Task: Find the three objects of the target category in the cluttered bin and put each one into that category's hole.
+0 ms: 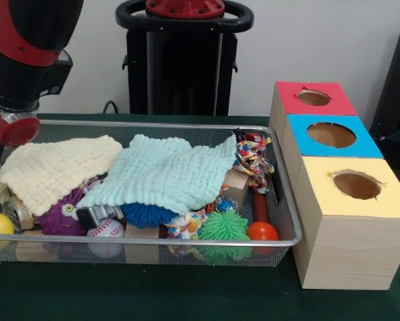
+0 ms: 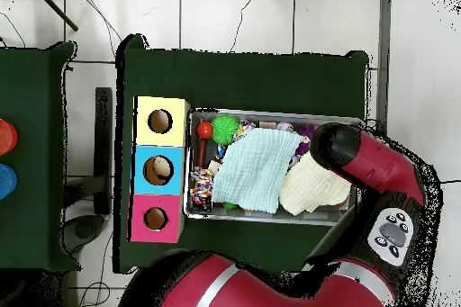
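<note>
You've got a silver wire-mesh bin (image 1: pixel 283 200) – soft waffle-textured cloths (image 1: pixel 166 172) inside; pale matt wood boxes (image 1: pixel 350 227), matt green desk (image 1: pixel 186 294).

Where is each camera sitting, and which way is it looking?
Front view: sits across the table, facing the robot's pedestal; the arm comes in from the upper left above the wire bin.
Overhead view: hangs above the table looking straight down, robot base at the bottom; the red arm curves over the bin's right end.
Both show the bin, the mint cloth, the cream cloth and the three boxes.
</note>
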You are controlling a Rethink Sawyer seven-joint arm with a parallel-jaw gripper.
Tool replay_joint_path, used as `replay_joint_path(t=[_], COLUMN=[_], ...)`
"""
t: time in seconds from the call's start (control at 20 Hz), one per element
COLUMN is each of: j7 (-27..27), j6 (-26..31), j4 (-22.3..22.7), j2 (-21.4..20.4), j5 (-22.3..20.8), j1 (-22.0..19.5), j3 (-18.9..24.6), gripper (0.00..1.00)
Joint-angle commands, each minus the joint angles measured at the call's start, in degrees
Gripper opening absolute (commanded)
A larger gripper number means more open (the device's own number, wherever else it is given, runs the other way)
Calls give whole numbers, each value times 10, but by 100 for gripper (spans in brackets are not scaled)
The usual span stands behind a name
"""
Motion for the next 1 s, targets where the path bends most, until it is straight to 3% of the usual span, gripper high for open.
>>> replay_joint_path(t=[0.05, 0.6, 1.0], j7=[-97, -122, -167], j6=[-16, -8, 2], j4=[44, 38, 50], j2=[-40, -55, -64], j5=[-75, -168, -233], j1=[-18, -57, -121], j3=[146, 238, 355], gripper=[0, 0, 0])
